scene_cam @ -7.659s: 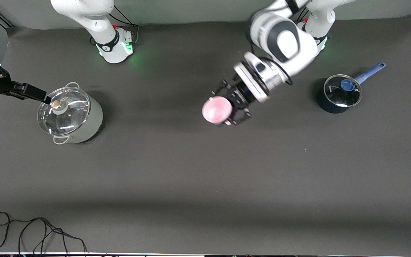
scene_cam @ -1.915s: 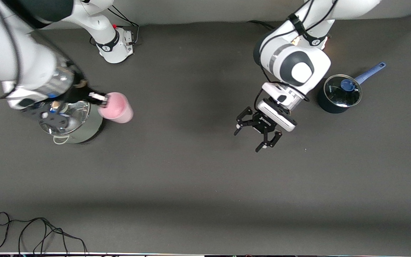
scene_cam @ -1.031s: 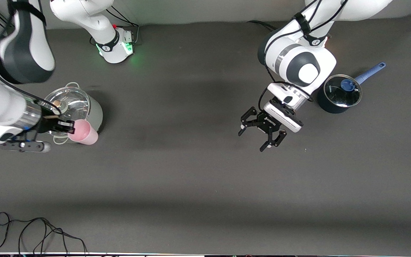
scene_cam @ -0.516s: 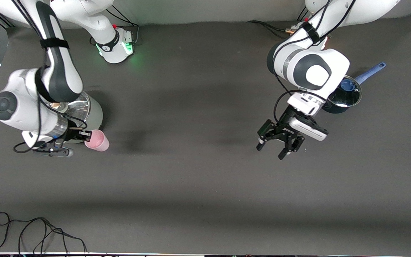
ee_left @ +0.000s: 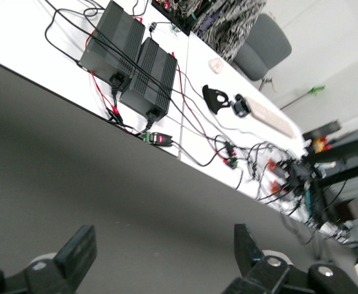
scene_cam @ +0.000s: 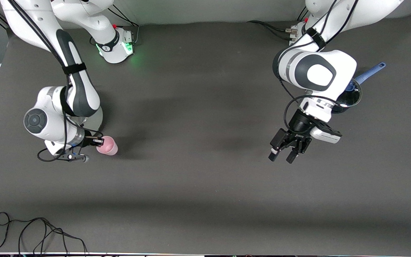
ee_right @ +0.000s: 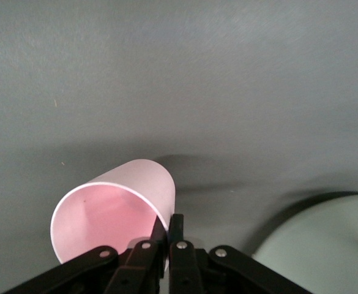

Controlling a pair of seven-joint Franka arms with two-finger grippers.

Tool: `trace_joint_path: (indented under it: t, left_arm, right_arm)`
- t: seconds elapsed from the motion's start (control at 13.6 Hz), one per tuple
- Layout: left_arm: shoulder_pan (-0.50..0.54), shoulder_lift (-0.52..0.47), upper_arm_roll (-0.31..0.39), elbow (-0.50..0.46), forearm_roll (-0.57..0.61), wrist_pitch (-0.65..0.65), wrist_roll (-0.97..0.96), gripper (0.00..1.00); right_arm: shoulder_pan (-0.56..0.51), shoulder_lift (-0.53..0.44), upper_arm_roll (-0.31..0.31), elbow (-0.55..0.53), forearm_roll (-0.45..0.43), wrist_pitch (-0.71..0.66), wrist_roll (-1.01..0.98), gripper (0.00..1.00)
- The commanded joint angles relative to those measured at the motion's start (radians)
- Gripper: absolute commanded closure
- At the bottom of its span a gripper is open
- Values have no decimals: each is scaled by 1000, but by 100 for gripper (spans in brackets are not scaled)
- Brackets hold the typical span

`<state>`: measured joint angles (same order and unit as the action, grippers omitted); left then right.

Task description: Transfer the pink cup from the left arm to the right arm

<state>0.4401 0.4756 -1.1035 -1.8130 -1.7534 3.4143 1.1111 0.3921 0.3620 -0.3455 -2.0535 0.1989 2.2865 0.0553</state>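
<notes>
The pink cup [scene_cam: 107,146] is a small plain tumbler, held tilted and low over the table beside the grey-green pot [scene_cam: 97,117]. My right gripper [scene_cam: 100,141] is shut on its rim. In the right wrist view the fingers pinch the cup's wall [ee_right: 114,208], one inside the mouth and one outside. I cannot tell whether the cup touches the mat. My left gripper [scene_cam: 280,157] is open and empty over the bare mat toward the left arm's end. In the left wrist view [ee_left: 160,251] nothing lies between its fingers.
The grey-green pot, mostly hidden under my right arm, also shows in the right wrist view [ee_right: 325,245]. A dark saucepan with a glass lid [scene_cam: 351,98] and blue handle [scene_cam: 369,72] sits partly under my left arm. A black cable [scene_cam: 30,232] lies at the near edge.
My right gripper has carried the pink cup down past the pot, lower toward the mat. My left gripper has moved away from the middle, toward the saucepan's end, after opening wider and letting go of the cup.
</notes>
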Motion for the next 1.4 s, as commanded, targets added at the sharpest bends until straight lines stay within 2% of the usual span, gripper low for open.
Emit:
trace_joint_path:
  t: [0.0, 0.15, 0.29, 0.37, 0.44, 0.52, 0.59, 0.81, 0.96, 1.1, 1.33]
  left_arm:
    - [20, -43, 22, -8, 40, -107, -283, 0]
    - [20, -54, 65, 0, 131, -267, -628, 0]
    - [22, -87, 91, -26, 187, -331, -709, 0]
    - [22, -103, 99, -52, 187, -355, -709, 0]
    - [22, -107, 114, -63, 189, -401, -709, 0]
    - [23, -115, 128, -63, 216, -437, -732, 0]
    - [22, -126, 157, -63, 294, -504, -823, 0]
    - [9, -211, 284, -74, 619, -771, -1133, 0]
    - [17, -253, 347, -75, 847, -968, -1249, 0]
    - [18, -285, 410, -60, 1042, -1152, -1300, 0]
    - [20, -331, 479, -40, 1242, -1326, -1300, 0]
  right_arm:
    - [11, 34, -9, 6, 57, 24, -52, 100]
    - [8, 37, -10, 6, 57, 25, -54, 100]
    - [7, 37, -10, 7, 57, 24, -54, 100]
    - [5, 37, -10, 9, 57, 22, -54, 75]
    - [5, 28, -10, 9, 57, 21, -52, 35]
    - [5, 14, -12, 10, 57, 10, -51, 13]
    - [8, -17, -20, 16, 57, -22, -42, 1]
    - [17, -136, -55, 73, 40, -169, -6, 0]
    - [17, -214, -73, 149, -25, -331, 27, 0]
    - [17, -290, -73, 208, -100, -462, 52, 0]
    - [11, -328, -75, 385, -108, -718, 63, 0]
